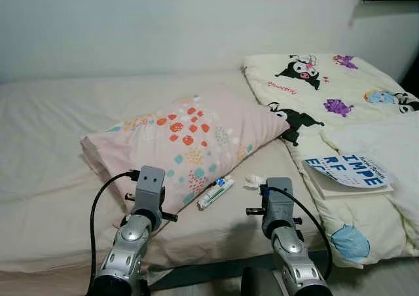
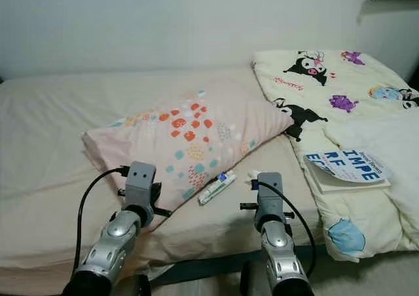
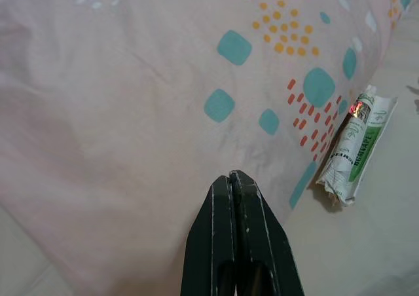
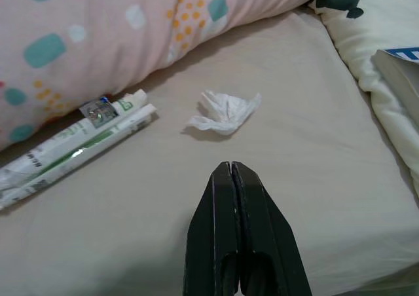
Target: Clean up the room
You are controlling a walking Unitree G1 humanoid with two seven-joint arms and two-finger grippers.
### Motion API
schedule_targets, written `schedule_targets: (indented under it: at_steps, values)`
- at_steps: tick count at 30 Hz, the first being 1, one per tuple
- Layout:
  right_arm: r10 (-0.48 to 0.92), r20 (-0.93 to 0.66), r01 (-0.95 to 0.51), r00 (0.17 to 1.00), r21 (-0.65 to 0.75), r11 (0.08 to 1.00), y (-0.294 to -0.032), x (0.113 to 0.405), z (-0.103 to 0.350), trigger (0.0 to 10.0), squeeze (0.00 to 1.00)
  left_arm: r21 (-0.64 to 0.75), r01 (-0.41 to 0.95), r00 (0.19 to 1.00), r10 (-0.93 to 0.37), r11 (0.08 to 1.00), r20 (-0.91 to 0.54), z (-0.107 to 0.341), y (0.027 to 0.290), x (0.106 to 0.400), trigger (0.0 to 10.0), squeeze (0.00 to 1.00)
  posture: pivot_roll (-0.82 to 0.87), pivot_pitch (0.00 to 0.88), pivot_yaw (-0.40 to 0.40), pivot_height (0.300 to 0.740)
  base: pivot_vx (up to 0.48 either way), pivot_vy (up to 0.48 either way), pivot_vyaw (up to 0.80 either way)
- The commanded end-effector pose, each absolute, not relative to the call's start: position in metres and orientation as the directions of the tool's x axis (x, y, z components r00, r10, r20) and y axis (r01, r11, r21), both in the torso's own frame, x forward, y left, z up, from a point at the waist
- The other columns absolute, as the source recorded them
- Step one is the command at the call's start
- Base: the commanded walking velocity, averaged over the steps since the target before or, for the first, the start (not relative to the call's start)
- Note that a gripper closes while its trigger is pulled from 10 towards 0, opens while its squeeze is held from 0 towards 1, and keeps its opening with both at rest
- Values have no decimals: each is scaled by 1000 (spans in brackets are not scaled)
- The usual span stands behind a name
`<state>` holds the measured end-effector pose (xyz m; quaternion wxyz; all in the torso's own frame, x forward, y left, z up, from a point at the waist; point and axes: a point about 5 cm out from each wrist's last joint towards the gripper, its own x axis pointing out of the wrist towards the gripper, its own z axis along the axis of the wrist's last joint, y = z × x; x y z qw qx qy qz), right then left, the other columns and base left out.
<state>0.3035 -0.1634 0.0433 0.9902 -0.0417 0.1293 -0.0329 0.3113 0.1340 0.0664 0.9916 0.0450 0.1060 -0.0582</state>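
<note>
Two grippers, left gripper [image 3: 234, 178] and right gripper [image 4: 232, 168], jaws shut, empty; one crumpled white tissue [image 4: 223, 112], one flattened tube [image 4: 72, 145], one pillow [image 1: 186, 135].

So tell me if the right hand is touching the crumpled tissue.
Apart. The right wrist view shows bare sheet between the shut right hand and the tissue.

A pink pillow with coloured dots [image 1: 190, 139] lies mid-bed [image 1: 52, 152]. Just right of its near edge lies a rolled white-and-green tube [image 1: 215, 192], with a crumpled white tissue [image 1: 253, 180] beyond. Further right, what seems a magazine [image 1: 347, 171] rests on a cream cartoon-print quilt [image 1: 327, 86].
</note>
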Motion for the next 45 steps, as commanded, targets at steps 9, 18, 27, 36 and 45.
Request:
schedule_targets:
  at_steps: [9,18,27,36,45]
  values:
    - [-131,-231,103,964,-129,986,-178,316,52,10000,271,64,115,979,-102,991,-176,72,142,310,10000,0,25,0,-46,544,0,0,0]
    - [-172,-272,141,947,-130,981,-197,337,62,10000,1000,24,259,965,-258,966,-51,98,133,308,10000,0,48,50,-49,544,0,0,0]
    - [-140,-246,118,959,-101,988,-201,354,80,10000,1000,124,570,814,-579,812,48,135,117,274,10000,0,132,216,-54,544,0,0,0]
    - [-103,-228,91,968,-63,994,-200,364,90,10000,1000,228,604,780,-625,764,30,156,125,250,10000,0,223,327,-25,544,0,0,0]
    - [-75,-213,67,974,-48,997,-196,366,93,10000,1000,256,594,785,-619,762,21,166,133,241,10000,0,270,366,-11,544,0,0,0]
